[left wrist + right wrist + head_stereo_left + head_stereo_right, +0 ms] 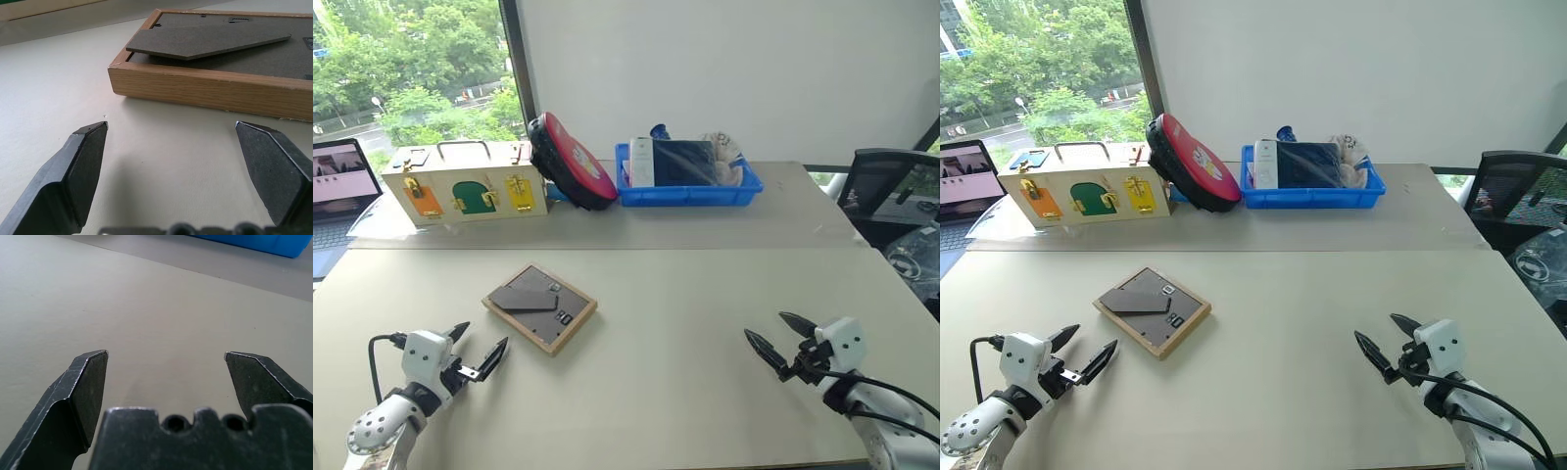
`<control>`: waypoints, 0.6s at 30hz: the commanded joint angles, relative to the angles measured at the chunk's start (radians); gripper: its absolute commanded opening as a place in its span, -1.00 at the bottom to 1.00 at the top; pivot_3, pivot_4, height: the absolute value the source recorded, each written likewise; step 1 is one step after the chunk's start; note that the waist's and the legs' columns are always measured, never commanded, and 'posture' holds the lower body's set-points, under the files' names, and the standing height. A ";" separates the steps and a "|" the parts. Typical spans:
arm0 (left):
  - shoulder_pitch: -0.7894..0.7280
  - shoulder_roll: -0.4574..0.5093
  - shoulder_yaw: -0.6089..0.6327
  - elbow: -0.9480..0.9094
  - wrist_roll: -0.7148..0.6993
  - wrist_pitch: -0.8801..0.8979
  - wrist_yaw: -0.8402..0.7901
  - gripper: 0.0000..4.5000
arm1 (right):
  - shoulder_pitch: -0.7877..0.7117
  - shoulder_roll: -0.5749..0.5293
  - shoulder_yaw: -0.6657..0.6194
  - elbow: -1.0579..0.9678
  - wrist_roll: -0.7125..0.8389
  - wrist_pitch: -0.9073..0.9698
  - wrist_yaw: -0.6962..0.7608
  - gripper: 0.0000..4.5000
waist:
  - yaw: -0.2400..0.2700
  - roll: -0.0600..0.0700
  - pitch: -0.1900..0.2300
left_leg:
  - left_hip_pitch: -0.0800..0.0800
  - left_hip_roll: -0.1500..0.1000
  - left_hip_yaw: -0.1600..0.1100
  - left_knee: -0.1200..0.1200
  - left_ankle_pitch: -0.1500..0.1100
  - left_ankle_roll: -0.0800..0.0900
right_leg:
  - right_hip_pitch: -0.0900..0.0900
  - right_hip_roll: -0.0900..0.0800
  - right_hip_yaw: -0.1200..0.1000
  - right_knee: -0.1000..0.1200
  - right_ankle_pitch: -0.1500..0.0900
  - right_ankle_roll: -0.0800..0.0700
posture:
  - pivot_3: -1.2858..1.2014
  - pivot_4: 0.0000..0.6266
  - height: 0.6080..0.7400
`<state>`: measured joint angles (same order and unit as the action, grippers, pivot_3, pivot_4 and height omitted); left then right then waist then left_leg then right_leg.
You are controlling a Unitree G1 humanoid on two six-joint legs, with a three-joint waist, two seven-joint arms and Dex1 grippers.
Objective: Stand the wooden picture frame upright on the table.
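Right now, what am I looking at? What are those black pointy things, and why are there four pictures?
You see through a robot's cameras. Two pictures come from its head, looking down over a big table. The other two come from cameras on its wrists, so they look very close.

The black pointy things are its pincers. The left end effector and the right end effector are both open and hold nothing.

A wooden picture frame lies flat, back side up, with its stand leg folded down. The left wrist camera sees it just ahead.

At the far side stand a cream box with coloured doors, a red and black round case and a blue tray with things inside. A laptop sits at the left edge.
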<state>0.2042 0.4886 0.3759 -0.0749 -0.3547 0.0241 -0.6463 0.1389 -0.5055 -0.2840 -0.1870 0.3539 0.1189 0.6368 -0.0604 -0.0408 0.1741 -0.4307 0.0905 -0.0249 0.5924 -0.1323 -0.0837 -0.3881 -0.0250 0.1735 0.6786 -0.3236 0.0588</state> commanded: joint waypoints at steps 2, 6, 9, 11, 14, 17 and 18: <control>-0.036 0.122 -0.004 -0.079 -0.103 0.163 -0.109 1.00 | -0.062 -0.068 -0.020 -0.068 0.095 0.103 0.047 0.97 | -0.001 0.000 0.000 | 0.000 0.000 0.000 0.000 0.000 0.000 | 0.000 0.000 0.000 0.000 0.000 0.000 | 0.03 -0.52 0.92; -0.193 0.285 -0.011 -0.151 -0.249 0.380 -0.201 1.00 | -0.235 -0.232 0.025 -0.145 0.251 0.317 0.199 0.97 | -0.004 0.001 0.002 | -0.001 0.000 -0.001 0.002 0.002 0.001 | -0.001 0.000 0.000 0.002 0.001 0.002 | 0.03 -0.52 0.92; -0.291 0.354 0.010 -0.175 -0.391 0.528 -0.250 1.00 | -0.368 -0.319 0.078 -0.167 0.305 0.409 0.278 0.97 | -0.008 0.001 0.001 | 0.000 -0.001 -0.001 0.002 0.002 0.002 | 0.000 0.000 0.000 0.002 -0.003 0.007 | 0.03 -0.52 0.92; -0.325 0.405 -0.001 -0.182 -0.411 0.572 -0.293 1.00 | -0.498 -0.357 0.135 -0.160 0.320 0.455 0.331 0.97 | -0.013 0.001 0.001 | 0.000 -0.001 -0.001 0.001 0.000 0.003 | 0.001 0.000 0.000 0.001 -0.003 0.005 | 0.03 -0.52 0.92; -0.343 0.438 0.012 -0.184 -0.424 0.602 -0.313 1.00 | -0.619 -0.359 0.181 -0.136 0.321 0.491 0.351 0.97 | -0.017 0.001 0.001 | -0.001 -0.001 -0.001 0.000 -0.003 0.005 | -0.001 0.000 0.000 0.001 -0.002 0.000 | 0.03 -0.52 0.92; -0.326 0.448 0.042 -0.175 -0.420 0.608 -0.329 1.00 | -0.684 -0.339 0.211 -0.114 0.315 0.517 0.354 0.97 | -0.009 0.001 0.001 | -0.003 -0.001 -0.002 -0.001 -0.004 0.006 | -0.002 0.000 -0.003 0.000 -0.003 -0.001 | 0.03 -0.52 0.92; -0.315 0.448 0.051 -0.180 -0.410 0.606 -0.323 1.00 | -0.702 -0.327 0.221 -0.098 0.308 0.516 0.355 0.97 | -0.008 0.001 0.001 | -0.004 -0.001 -0.002 0.000 -0.004 0.006 | -0.002 0.000 -0.003 0.000 -0.003 -0.001 | 0.03 -0.52 0.92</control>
<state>-0.1179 0.9181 0.3806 -0.2362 -0.7588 0.6334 -0.9635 -0.5442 -0.8438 -0.0648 -0.2909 0.6511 0.6247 0.9847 -0.0682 -0.0399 0.1756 -0.4358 0.0899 -0.0275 0.5922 -0.1369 -0.0776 -0.3905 -0.0255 0.1697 0.6780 -0.3269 0.0574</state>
